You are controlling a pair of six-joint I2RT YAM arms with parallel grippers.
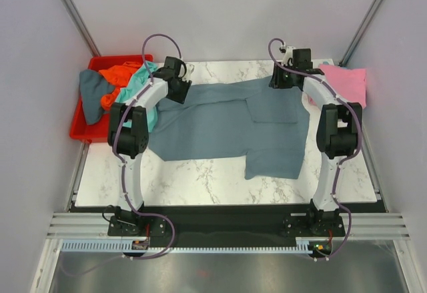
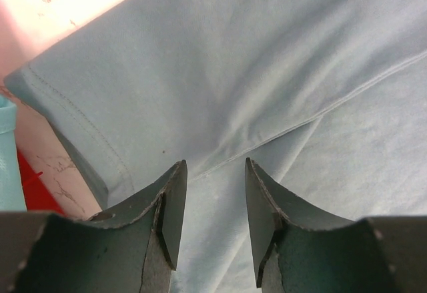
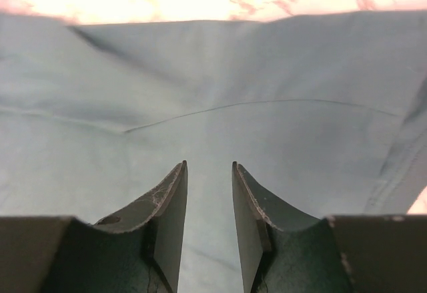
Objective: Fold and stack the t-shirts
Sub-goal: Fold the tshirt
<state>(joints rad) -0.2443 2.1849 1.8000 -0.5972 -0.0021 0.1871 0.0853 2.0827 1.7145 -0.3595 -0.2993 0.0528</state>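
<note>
A large slate blue-grey t-shirt [image 1: 227, 123] lies spread across the white marble table [image 1: 200, 179]. My left gripper [image 1: 180, 86] hovers open over its far left corner; the left wrist view shows the bottom hem and a seam [image 2: 220, 73] just ahead of the open gripper [image 2: 215, 166]. My right gripper [image 1: 281, 79] hovers open over the shirt's far right edge; the right wrist view shows flat blue-grey cloth [image 3: 213, 93] ahead of the open gripper [image 3: 209, 166]. A pink t-shirt [image 1: 347, 83] lies at the far right. Orange [image 1: 120, 76], teal [image 1: 137, 86] and another grey shirt [image 1: 92, 89] lie in the bin.
A red plastic bin [image 1: 80, 129] stands on the table's far left corner, holding the crumpled shirts. Grey walls and metal posts enclose the back and sides. The arm bases are bolted at the near edge.
</note>
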